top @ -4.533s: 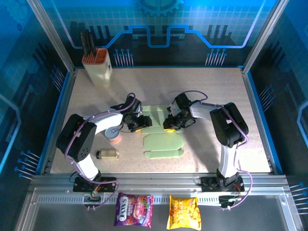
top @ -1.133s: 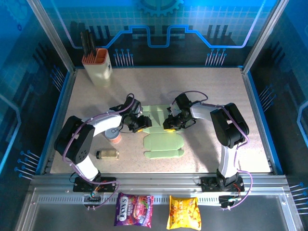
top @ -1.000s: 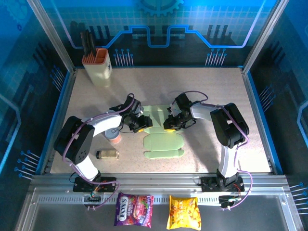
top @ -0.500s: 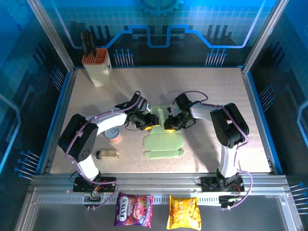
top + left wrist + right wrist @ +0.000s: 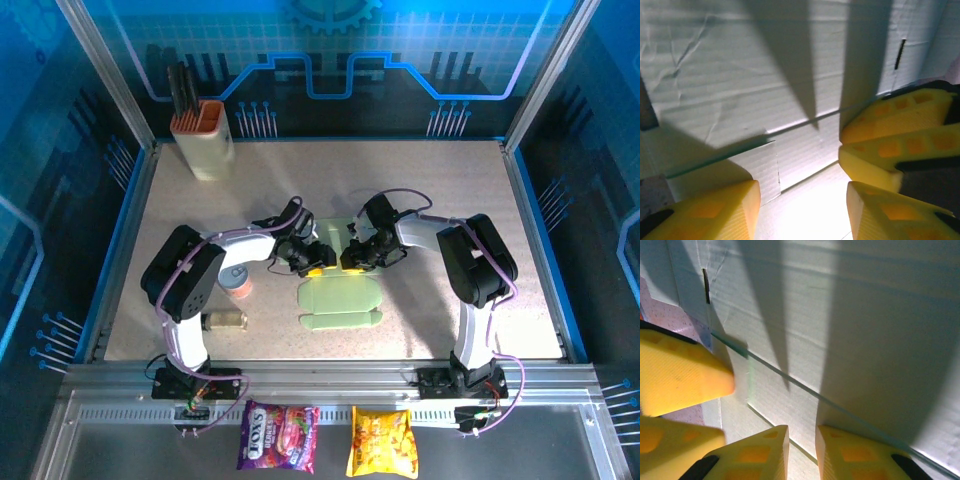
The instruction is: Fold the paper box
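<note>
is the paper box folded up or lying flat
Lying flat. The paper box has its near half flat; the far flaps lie flat too, under left gripper and right gripper.

Bench [image 5: 430,190] in front of me: speckled beige top, blue strip along the side edges. Paper box [image 5: 340,305] sits about mid-bench. It's a pale mint die-cut sheet, its near half flat on the surface, its far part flat on it too. Far-left corner, my side: cream holder [image 5: 208,150] with an orange rim, standing upright. Left of the sheet, apart from it: small round can [image 5: 238,283], orange-pink body, pale top, upright. Just nearer me than that, a small clear bottle [image 5: 224,320] with a dark cap, lying on its side.
</note>
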### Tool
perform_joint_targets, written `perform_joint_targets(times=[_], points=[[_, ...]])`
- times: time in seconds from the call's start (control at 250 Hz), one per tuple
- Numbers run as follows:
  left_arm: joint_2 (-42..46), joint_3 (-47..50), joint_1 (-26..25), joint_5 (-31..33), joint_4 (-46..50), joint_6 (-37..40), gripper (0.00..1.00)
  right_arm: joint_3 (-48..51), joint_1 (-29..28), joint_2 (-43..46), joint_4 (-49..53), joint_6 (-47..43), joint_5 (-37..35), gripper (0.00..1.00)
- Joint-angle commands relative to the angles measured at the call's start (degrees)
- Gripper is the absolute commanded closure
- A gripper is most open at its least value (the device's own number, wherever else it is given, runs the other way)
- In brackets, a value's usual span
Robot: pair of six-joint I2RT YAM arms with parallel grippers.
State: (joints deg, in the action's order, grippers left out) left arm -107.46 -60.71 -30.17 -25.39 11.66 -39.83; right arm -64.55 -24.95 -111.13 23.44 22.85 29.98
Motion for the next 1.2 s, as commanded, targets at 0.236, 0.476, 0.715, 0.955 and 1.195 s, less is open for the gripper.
perform_joint_targets(times=[0.236,0.476,0.715,0.955,1.195], points=[[-3.2,3.5,-0.54,2.76,1.05,1.42,0.5,1.5,0.08,-1.28,3.94,-0.37,-3.26,0.76],[4.04,1.18,0.91,3.94,2.99,2.54,0.5,-1.45,-0.01,1.54,6.29,-0.13,-3.47,0.76],[9.62,-2.45,5.22,4.41,6.05,4.73,0.49,-9.82,0.34,2.12,9.88,-0.17,-4.01,0.75],[9.55,-6.06,9.88,3.59,9.05,7.55,0.48,-22.66,0.95,-4.98,12.25,0.76,-2.7,0.74],[7.59,-8.59,12.89,2.81,10.21,8.96,0.47,-35.11,1.35,-14.78,14.89,1.82,-3.11,0.74]])
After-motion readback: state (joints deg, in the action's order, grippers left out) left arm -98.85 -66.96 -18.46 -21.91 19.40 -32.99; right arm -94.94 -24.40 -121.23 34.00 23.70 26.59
